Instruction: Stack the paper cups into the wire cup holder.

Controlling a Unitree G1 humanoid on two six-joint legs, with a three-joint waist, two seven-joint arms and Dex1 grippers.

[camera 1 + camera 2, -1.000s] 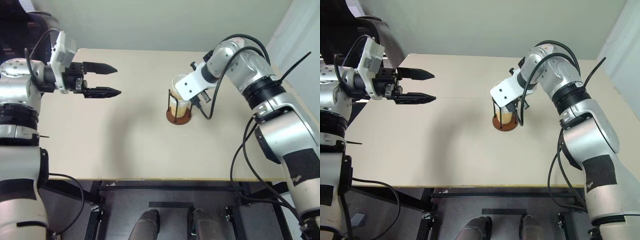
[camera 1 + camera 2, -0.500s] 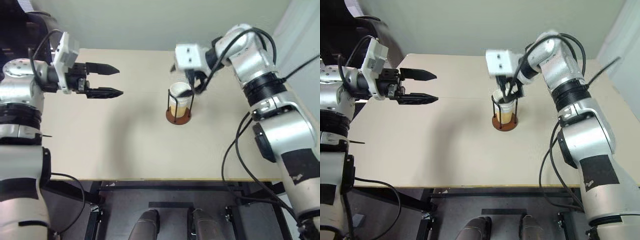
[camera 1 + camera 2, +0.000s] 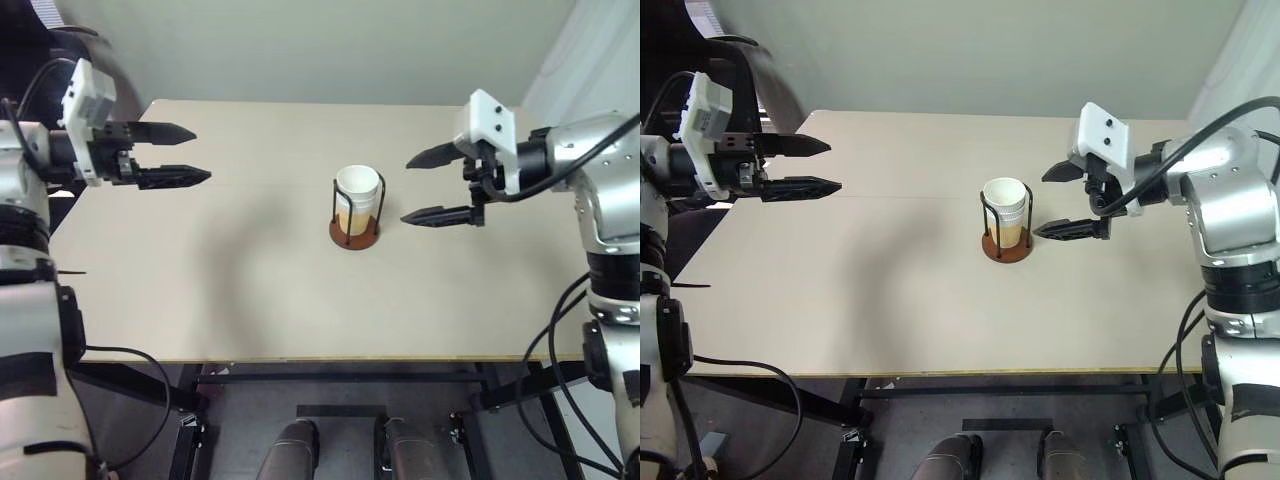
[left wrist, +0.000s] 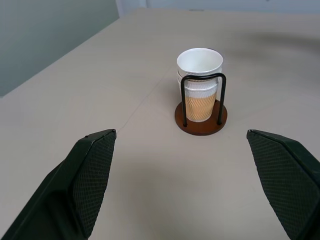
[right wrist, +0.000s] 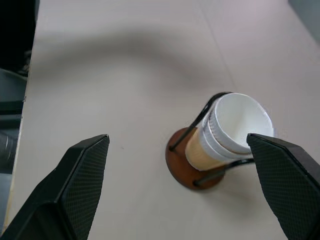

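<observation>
The paper cups stand nested one inside another within the wire cup holder, whose reddish-brown base rests near the middle of the beige table. The stack stands upright, white rims on top and tan walls below. My right gripper hangs open just to the right of the holder, apart from it, with nothing between its fingers. My left gripper is open and empty over the table's far left part, well away from the cups.
The table's front edge runs across the lower part of the head views, with a dark frame below it. A pale wall rises behind the table's far edge.
My right gripper has let go of the top cup, opened wide and drawn back to the right of the holder. My left gripper has shifted further left.
</observation>
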